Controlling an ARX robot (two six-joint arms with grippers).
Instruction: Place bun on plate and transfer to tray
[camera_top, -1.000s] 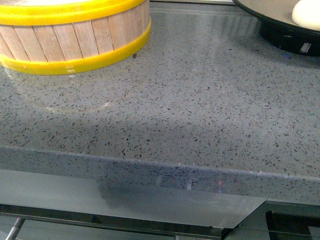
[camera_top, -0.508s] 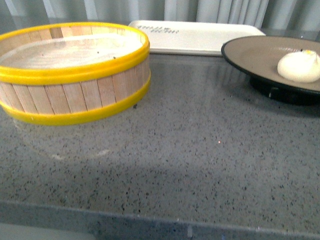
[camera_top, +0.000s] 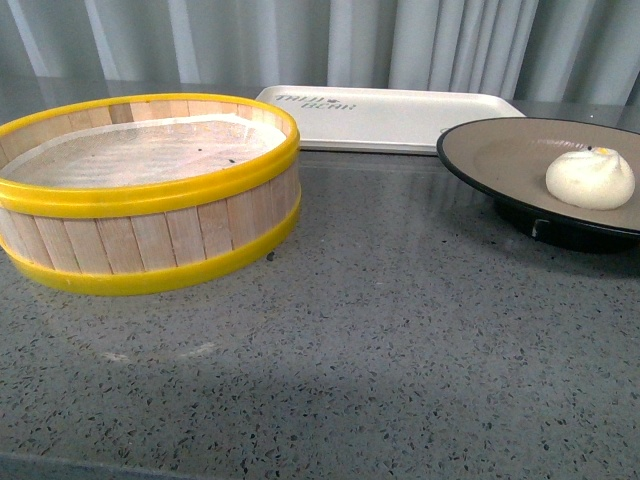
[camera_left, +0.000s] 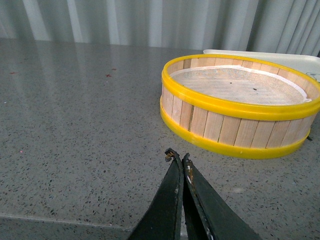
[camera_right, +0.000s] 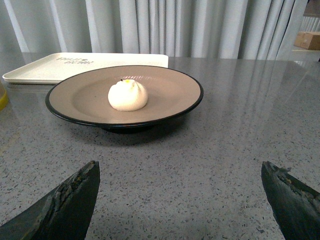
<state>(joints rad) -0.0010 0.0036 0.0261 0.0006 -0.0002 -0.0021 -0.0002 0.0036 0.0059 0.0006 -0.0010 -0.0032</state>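
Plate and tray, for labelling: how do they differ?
The plate is round, tan with a black rim; the tray is rectangular and white. The plate holds the bun; the tray looks bare. The plate stands on a foot; the tray lies flat. Both rest on the counter.

low front view shares basket (camera_top: 150, 240) with left wrist, plate (camera_top: 500, 160) with right.

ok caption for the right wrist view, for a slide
Open right pincer faces the bun resting on the plate, with the tray behind.
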